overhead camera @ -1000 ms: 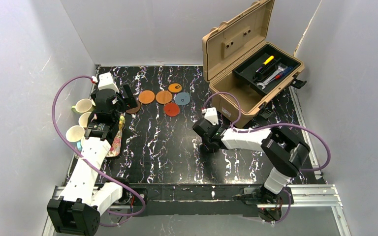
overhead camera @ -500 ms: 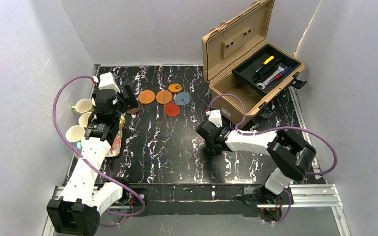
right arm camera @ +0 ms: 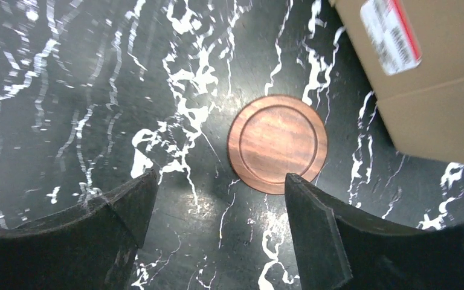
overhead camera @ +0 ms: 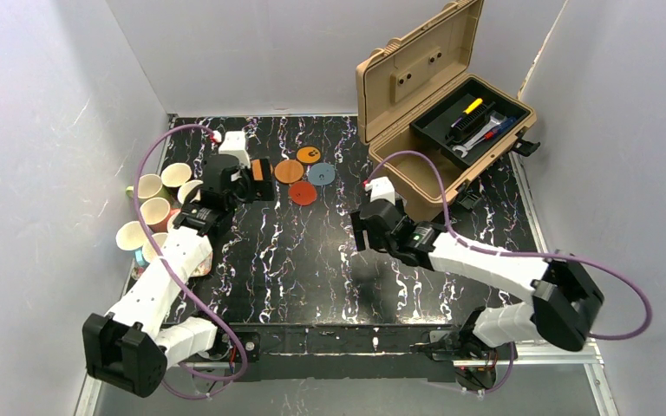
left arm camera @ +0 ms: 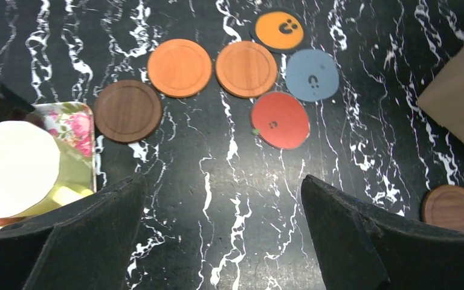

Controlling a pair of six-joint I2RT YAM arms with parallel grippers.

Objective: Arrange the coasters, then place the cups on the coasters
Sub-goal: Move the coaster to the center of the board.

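Coasters (left arm camera: 241,67) loosely grouped; left hand (left arm camera: 222,180) spread, empty; right hand (right arm camera: 222,175) spread above wooden coaster (right arm camera: 277,144).

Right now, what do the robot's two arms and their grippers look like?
They are built alike. The left arm and right arm have white shells on the long links and chunky black joints. Each carries a looping purple cable that ends in a red tip near the wrist. The left gripper and right gripper each have two broad matte black fingers that narrow toward the tips.

Coasters (left arm camera: 246,68) flat, cups (overhead camera: 148,186) upright, L side
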